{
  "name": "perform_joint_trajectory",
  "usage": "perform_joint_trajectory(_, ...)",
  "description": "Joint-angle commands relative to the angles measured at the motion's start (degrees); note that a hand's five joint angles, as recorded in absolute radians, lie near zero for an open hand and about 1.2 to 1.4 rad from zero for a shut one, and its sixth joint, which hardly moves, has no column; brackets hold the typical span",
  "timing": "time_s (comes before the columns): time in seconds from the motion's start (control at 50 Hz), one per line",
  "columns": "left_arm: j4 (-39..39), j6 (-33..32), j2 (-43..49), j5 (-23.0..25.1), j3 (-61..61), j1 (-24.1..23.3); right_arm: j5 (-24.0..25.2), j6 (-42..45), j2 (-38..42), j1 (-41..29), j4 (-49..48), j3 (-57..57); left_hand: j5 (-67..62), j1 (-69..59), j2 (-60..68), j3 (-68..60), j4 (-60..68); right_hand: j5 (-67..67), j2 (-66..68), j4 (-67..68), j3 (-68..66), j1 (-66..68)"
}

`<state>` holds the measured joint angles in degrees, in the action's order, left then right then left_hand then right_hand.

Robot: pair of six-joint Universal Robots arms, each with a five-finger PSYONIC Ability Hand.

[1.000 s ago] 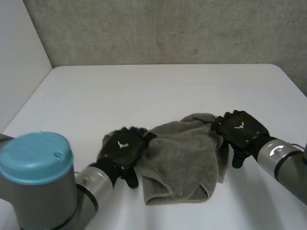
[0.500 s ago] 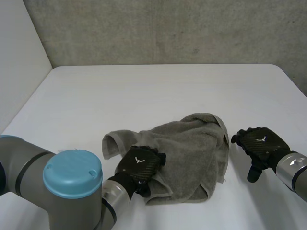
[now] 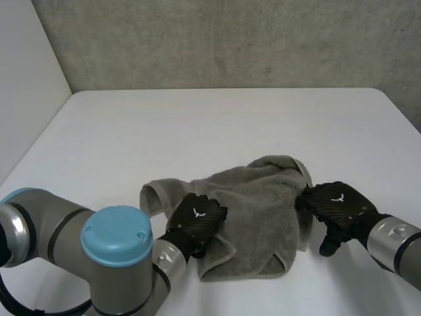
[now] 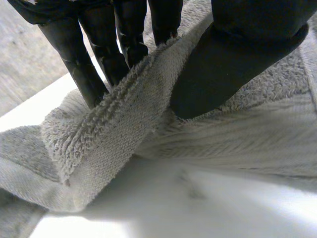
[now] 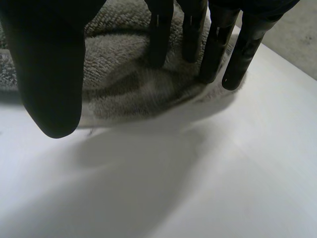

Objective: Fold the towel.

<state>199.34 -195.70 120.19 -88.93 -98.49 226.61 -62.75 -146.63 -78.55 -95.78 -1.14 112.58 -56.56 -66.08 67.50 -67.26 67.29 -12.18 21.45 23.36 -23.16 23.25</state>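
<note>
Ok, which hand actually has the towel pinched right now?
The left hand: a raised fold of the towel sits between its fingers and thumb. The right hand has straight fingers at the towel's edge, thumb apart.

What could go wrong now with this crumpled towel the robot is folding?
The left hand pinches a thick fold of the bunched towel, so pulling might drag several layers and leave a lopsided fold. The right hand is open, fingertips at the towel's edge; it could slip onto the table or catch too little cloth.
</note>
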Motion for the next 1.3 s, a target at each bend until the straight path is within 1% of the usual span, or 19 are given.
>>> perform_joint_trajectory(0.02,2.46,-0.30,-3.55,-0.54,0.76,2.60,-0.53,-2.26,3.49,-4.86,-4.84,-2.19,-13.44,-13.92,12.50,-12.74,12.71,-4.39,5.12,3.20,-3.41,3.32)
perform_joint_trajectory(0.28,2.73,0.41,-11.20,-3.00,-0.20,12.44,-2.20,-7.18,14.03,-15.92,-5.81,-12.72,-13.44,-13.92,12.50,-12.74,12.71,-7.73,8.46,6.55,-6.76,6.67)
perform_joint_trajectory(0.32,2.55,0.41,-11.82,-3.00,-0.56,13.86,-3.35,-7.27,14.92,-16.99,-6.25,-14.41,-13.44,-13.92,12.50,-12.74,12.71,-13.47,14.20,12.29,-12.49,12.41)
perform_joint_trajectory(0.36,2.55,0.41,-12.09,-3.00,-0.91,14.83,-6.41,-7.88,17.37,-18.65,-7.56,-18.16,-13.44,-13.92,12.50,-12.74,12.71,-47.91,48.64,46.73,-46.93,46.84)
perform_joint_trajectory(0.38,2.55,0.32,-12.26,-3.00,-1.09,15.70,-6.42,-7.89,17.38,-18.66,-7.57,-18.18,-13.44,-13.92,12.50,-12.74,12.71,-48.12,48.85,46.94,-47.14,47.06)
perform_joint_trajectory(0.4,2.64,0.32,-12.35,-3.00,-0.91,16.49,-8.16,-8.67,18.25,-19.27,-8.52,-20.45,-13.44,-13.92,12.50,-12.74,12.71,-57.72,58.45,56.54,-56.74,56.66)
perform_joint_trajectory(0.48,3.08,0.41,-13.05,-2.65,0.67,18.34,-11.61,-11.40,18.96,-19.54,-10.73,-26.45,-13.44,-13.92,12.50,-12.74,12.71,-57.82,58.55,56.64,-56.84,56.75)
perform_joint_trajectory(0.58,4.31,1.29,-14.11,-2.91,7.79,22.21,-16.95,-16.75,18.09,-19.27,-17.30,-41.97,-13.44,-13.92,12.50,-12.74,12.71,-57.82,58.55,56.64,-56.84,56.75)
perform_joint_trajectory(0.64,6.42,5.06,-14.20,-3.53,13.50,23.26,-18.64,-17.82,17.38,-19.18,-20.57,-44.64,-13.44,-13.92,12.50,-12.74,12.71,-57.82,58.55,56.64,-56.84,56.75)
perform_joint_trajectory(0.68,10.35,10.57,-15.07,-5.71,17.27,23.61,-19.78,-20.27,15.37,-19.10,-28.18,-47.53,-13.44,-13.92,12.50,-12.74,12.71,-57.82,58.55,56.64,-56.84,56.75)
perform_joint_trajectory(0.76,12.30,14.98,-17.44,-8.09,18.16,24.66,-17.67,-22.47,14.04,-19.01,-32.09,-48.51,-13.44,-13.92,12.50,-12.74,12.71,-57.82,58.55,56.64,-56.84,56.75)
perform_joint_trajectory(0.86,11.87,16.84,-19.38,-8.54,14.47,24.49,-11.78,-23.18,13.78,-18.83,-26.90,-47.80,-13.44,-13.92,12.50,-12.74,12.71,-57.82,58.55,56.64,-56.84,56.75)
perform_joint_trajectory(0.9,11.16,16.67,-21.83,-8.37,8.70,24.23,-8.55,-22.92,14.65,-18.83,-18.86,-47.54,-13.44,-13.92,12.50,-12.74,12.71,-57.82,58.55,56.64,-56.84,56.75)
perform_joint_trajectory(1.06,10.81,16.58,-24.22,-8.19,-3.37,23.61,-3.88,-17.14,20.44,-17.26,-3.99,-47.19,-13.44,-13.92,12.50,-12.74,12.71,-57.82,58.55,56.64,-56.84,56.75)
perform_joint_trajectory(1.18,6.26,16.58,-24.22,-8.28,-8.91,19.67,-4.22,-4.67,25.89,-16.02,3.49,-48.59,-13.44,-13.92,12.50,-12.74,12.71,-57.82,58.55,56.64,-56.84,56.75)
perform_joint_trajectory(1.24,3.27,16.67,-24.30,-8.19,-8.74,19.22,-4.58,-2.26,26.70,-16.02,3.77,-49.12,-13.44,-13.92,12.50,-12.74,12.71,-57.82,58.55,56.64,-56.84,56.75)
perform_joint_trajectory(1.26,3.25,16.67,-24.30,-8.19,-8.73,19.22,-4.92,-1.04,26.96,-15.93,3.77,-49.47,-13.44,-13.92,12.50,-12.74,12.71,-48.89,49.62,47.70,-47.91,47.82)
perform_joint_trajectory(1.28,2.64,16.75,-24.30,-8.27,-8.39,19.22,-5.80,-1.12,26.87,-16.02,3.77,-49.56,-13.44,-13.92,12.50,-12.74,12.71,-17.82,18.55,16.64,-16.84,16.76)
perform_joint_trajectory(1.3,2.20,16.67,-24.39,-8.28,-8.03,19.22,-5.81,-1.12,26.87,-16.02,3.77,-49.56,-13.44,-13.92,12.50,-12.74,12.71,-17.51,18.24,16.33,-16.53,16.45)
